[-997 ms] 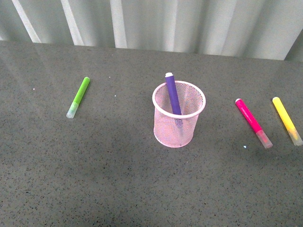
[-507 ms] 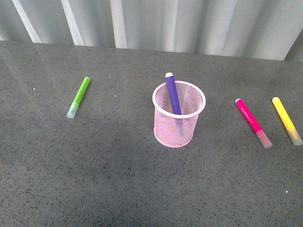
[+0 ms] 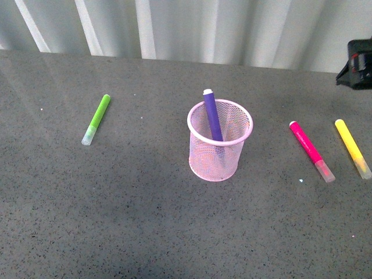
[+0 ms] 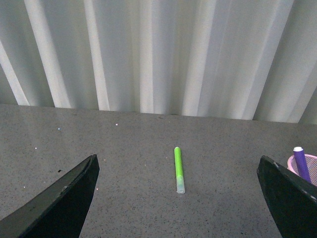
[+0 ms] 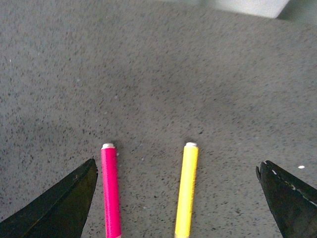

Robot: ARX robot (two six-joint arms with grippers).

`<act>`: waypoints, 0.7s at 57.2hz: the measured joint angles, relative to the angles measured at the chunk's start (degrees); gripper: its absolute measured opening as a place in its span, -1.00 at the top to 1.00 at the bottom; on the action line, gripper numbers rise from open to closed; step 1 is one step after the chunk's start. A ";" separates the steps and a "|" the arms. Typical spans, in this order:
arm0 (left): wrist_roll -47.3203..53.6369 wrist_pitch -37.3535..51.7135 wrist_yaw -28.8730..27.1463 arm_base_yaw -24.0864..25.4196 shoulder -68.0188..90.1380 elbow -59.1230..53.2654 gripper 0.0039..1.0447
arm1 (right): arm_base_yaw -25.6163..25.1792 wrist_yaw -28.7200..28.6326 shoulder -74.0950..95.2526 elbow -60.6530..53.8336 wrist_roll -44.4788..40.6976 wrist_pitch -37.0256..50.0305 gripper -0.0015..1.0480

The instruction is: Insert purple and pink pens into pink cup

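Note:
The pink cup (image 3: 220, 152) stands upright mid-table, and the purple pen (image 3: 212, 114) leans inside it with its end above the rim. To the cup's right the pink pen (image 3: 311, 150) lies flat on the table. My right gripper (image 5: 176, 163) hovers open above that pink pen (image 5: 111, 193), which lies near one finger, with nothing between the fingers touching them. My left gripper (image 4: 177, 157) is open and empty, far from the cup (image 4: 311, 159) and the purple pen (image 4: 300, 163) at the edge of its view.
A yellow marker (image 3: 352, 147) lies just right of the pink pen, also between the right fingers (image 5: 186, 188). A lime-green marker (image 3: 96, 119) lies to the cup's left. Part of my right arm (image 3: 359, 65) shows at the front view's upper right edge. A ribbed wall bounds the table's far side.
A dark part of my right arm has come into the front view at the upper right edge. The pens and the cup have not moved.

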 joint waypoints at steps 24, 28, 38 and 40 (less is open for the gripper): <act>0.02 0.00 -0.02 0.00 0.00 0.00 -0.88 | 3.30 -1.22 8.90 -2.10 3.28 4.57 -0.86; 0.00 0.00 0.00 0.00 0.00 0.00 -0.88 | 3.37 -1.22 10.25 -1.55 3.48 4.61 -0.86; 0.00 0.00 -0.02 0.00 0.00 0.00 -0.88 | 3.89 -1.22 13.92 0.92 4.37 4.83 -0.86; 0.02 0.00 0.00 0.00 0.00 0.00 -0.88 | 4.24 -1.20 14.82 1.62 4.74 5.27 -0.86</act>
